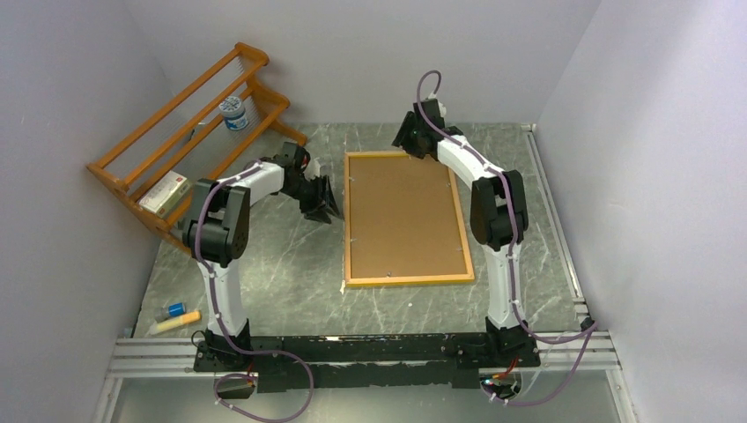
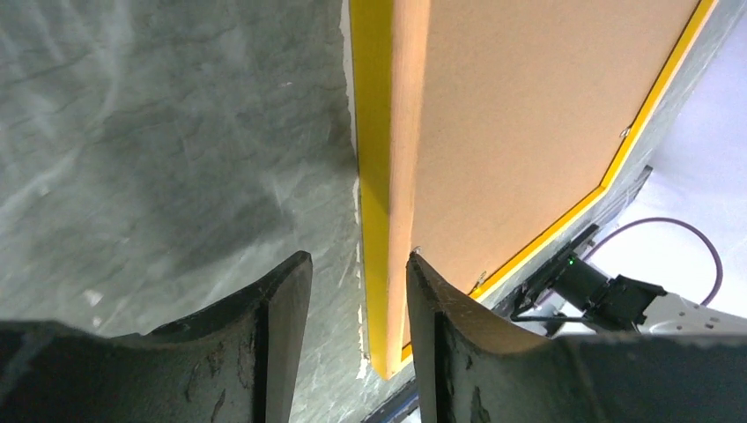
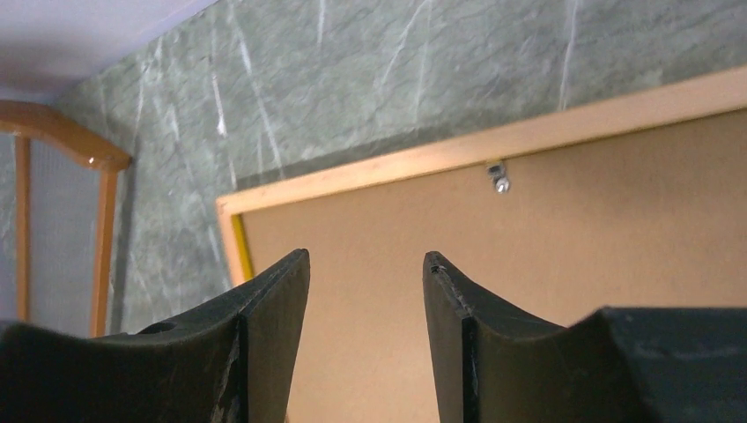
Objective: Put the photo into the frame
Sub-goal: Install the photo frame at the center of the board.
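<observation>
**A:** Where's the photo (image 1: 343,286)?

**B:** Not in view. There's only a thin white sliver at the near-left corner of the frame (image 1: 407,280), poking out from under it. My guess is that's a seam in the table top, not the print.

**A:** And the frame?

**B:** Flat on the table (image 1: 282,282), back side up with the wood-orange rim on top. The brown backing panel (image 1: 405,216) sits inside it. Back-up makes sense, since that's the side you load from.

**A:** What's the left gripper (image 2: 357,264) doing?

**B:** It's low at the frame's left edge with its jaws apart. The yellow rim runs between the fingers, the outer finger stands clear of it, and nothing is clamped. Looks set up to pinch that edge and tip the frame.

**A:** Right gripper (image 3: 366,260)?

**B:** It hangs over the middle of the frame's far rim, jaws parted and nothing between them. A small metal clip (image 3: 499,176) sits close by on the far rim, so it's probably there for the clips or to steady that end.

**A:** Any risk?

**B:** The backing has to come out first.
</observation>
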### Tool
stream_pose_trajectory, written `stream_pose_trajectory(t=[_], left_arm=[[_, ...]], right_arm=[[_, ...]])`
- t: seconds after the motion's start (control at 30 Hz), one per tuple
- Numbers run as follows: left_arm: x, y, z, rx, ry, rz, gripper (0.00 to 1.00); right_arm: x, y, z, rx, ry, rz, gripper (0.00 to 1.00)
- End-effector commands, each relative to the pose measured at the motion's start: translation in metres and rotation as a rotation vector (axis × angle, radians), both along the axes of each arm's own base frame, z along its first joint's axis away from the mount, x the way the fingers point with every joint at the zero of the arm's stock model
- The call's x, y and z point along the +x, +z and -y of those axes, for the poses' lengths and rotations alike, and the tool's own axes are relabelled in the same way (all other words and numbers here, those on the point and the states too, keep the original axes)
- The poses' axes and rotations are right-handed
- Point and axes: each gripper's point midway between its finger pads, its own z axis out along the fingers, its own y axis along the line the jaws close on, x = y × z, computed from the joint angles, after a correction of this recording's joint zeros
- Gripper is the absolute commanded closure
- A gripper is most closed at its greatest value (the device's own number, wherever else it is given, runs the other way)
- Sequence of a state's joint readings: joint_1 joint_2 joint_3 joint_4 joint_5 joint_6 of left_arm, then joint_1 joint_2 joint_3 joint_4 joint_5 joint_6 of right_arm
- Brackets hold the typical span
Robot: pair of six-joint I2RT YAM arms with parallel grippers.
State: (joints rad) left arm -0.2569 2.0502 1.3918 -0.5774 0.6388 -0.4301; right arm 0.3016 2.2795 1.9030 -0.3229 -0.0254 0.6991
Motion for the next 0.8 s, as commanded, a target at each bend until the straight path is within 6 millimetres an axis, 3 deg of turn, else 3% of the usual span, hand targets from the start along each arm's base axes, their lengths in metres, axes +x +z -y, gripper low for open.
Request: stream_pose_trajectory(t=[0.0,0.23,0.47,0.6,0.77], left_arm=[[0.013,0.038,-0.015,0.053,0.035,0.153,0.5],[0.0,0.043,-0.04,0.149,0.157,0.21,0.48],[-0.014,0.046,-0.056,0.184,0.277,0.24,0.48],[-0.022,0.043,-0.058,0.174,0.32,0.213,0.47],[-0.027,0.039,-0.058,0.164,0.343,0.179,0.47]], right_arm=[[-0.034,0.041,-0.017,-0.108,0.02,0.037,0.46],[-0.092,0.033,-0.076,-0.258,0.122,-0.009,0.46],[-0.152,-0.003,-0.132,-0.403,0.255,-0.101,0.46],[-0.177,-0.023,-0.142,-0.485,0.306,-0.162,0.47],[-0.195,-0.04,-0.145,-0.54,0.332,-0.217,0.49]])
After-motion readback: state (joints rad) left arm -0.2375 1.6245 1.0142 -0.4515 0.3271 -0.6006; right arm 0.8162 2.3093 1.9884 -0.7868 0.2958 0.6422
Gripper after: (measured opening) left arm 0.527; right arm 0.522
